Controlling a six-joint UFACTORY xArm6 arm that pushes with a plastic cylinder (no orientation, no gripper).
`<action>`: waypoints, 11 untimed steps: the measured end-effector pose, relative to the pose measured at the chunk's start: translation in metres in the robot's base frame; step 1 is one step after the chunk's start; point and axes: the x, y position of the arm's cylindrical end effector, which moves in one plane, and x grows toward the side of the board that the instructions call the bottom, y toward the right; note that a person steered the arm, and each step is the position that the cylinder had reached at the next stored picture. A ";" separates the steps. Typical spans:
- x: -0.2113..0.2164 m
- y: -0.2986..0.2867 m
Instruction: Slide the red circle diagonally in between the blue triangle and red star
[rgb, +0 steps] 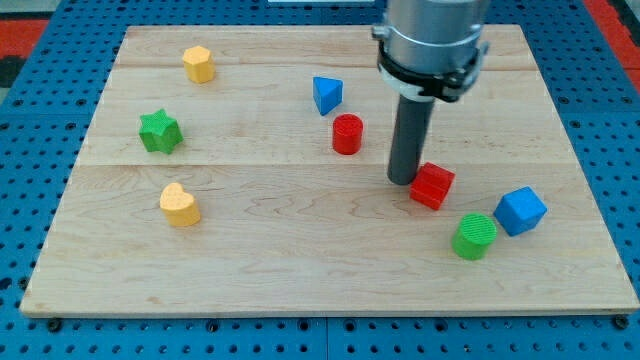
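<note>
Just my tip (402, 181) touching red star (432, 186), red circle (347, 134) apart

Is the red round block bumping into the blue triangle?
Apart. The camera view shows a strip of bare wood between the red circle and the blue triangle above it.

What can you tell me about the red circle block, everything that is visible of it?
The red circle is a short, upright cylinder with a flat round top, seemingly ridged plastic, uniformly red. It stands on the wooden board near the middle, just below and to the view's right of the blue triangle, with a small gap between them. My tip is to its right and slightly lower, apart from it, next to the red star. Nothing touches it but the board.
</note>
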 end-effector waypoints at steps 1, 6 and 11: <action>-0.001 0.031; -0.052 -0.143; -0.057 -0.060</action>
